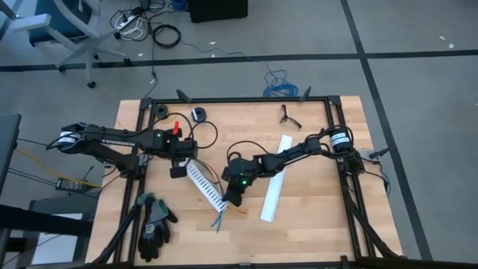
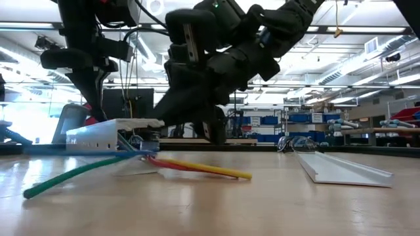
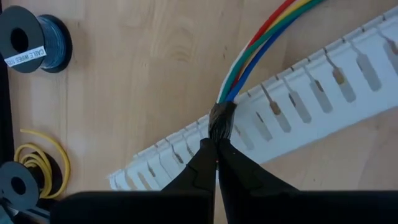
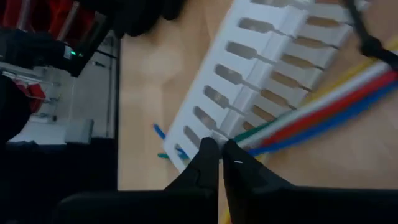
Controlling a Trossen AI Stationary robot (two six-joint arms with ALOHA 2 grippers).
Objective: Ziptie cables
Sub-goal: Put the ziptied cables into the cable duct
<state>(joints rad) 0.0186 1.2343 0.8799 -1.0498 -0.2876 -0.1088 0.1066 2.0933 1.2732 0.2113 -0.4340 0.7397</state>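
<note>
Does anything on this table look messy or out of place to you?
Mostly the cables: their loose coloured ends splay out past the slotted white strip lying askew mid-table, rather than sitting neatly bundled. A pair of dark gloves also lies crumpled near the front left corner. Nothing looks spilled or broken.

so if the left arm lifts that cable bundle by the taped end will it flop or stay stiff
Probably flop: the cables curve in the left wrist view and their free ends splay along the table. They look thin and light. The left gripper fingers are shut on the dark taped end, so slipping seems unlikely.
</note>
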